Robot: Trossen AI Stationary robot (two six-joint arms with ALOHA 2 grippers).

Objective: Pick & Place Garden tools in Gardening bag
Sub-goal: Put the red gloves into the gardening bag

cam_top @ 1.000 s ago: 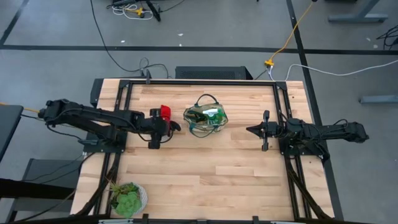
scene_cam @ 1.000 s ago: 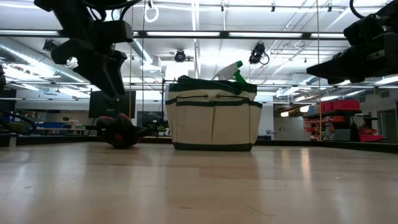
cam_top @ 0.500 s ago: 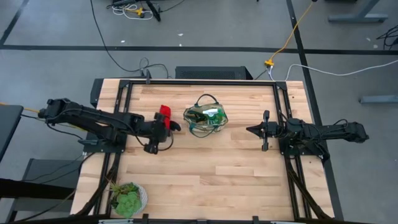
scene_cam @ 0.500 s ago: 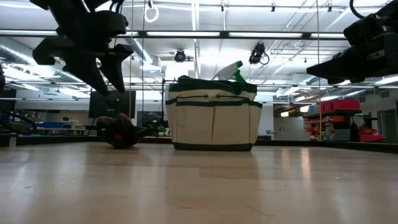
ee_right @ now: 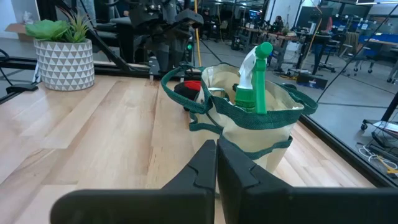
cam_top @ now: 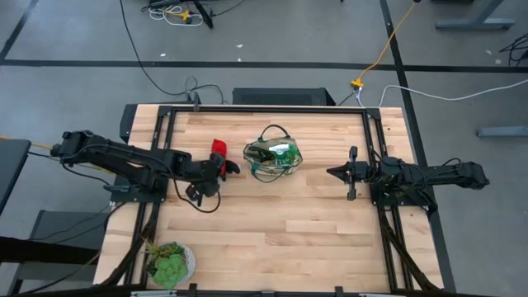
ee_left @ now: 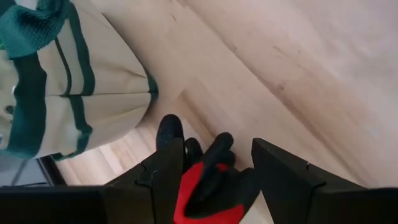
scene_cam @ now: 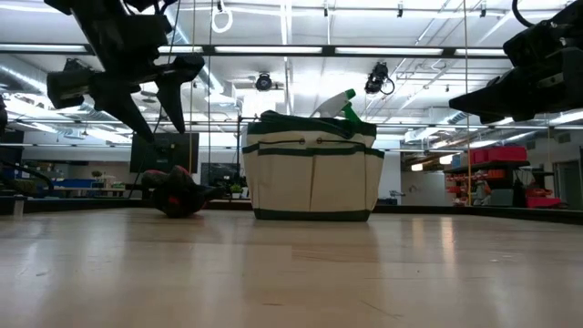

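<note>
left pincer [cam_top: 198,195] spread, hovering over the red-and-black gloves [cam_top: 219,156] lying on the counter [cam_top: 272,231] just left of the gardening bag [cam_top: 273,159]; right pincer [cam_top: 332,172] pressed together, empty, right of bag

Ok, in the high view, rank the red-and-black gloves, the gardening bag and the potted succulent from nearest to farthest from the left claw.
1. Red-and-black gloves: right beside the left claw, toward the table's far edge.
2. Gardening bag: mid-table, beyond the gloves toward the right arm.
3. Potted succulent: at the near left corner, farthest.
</note>
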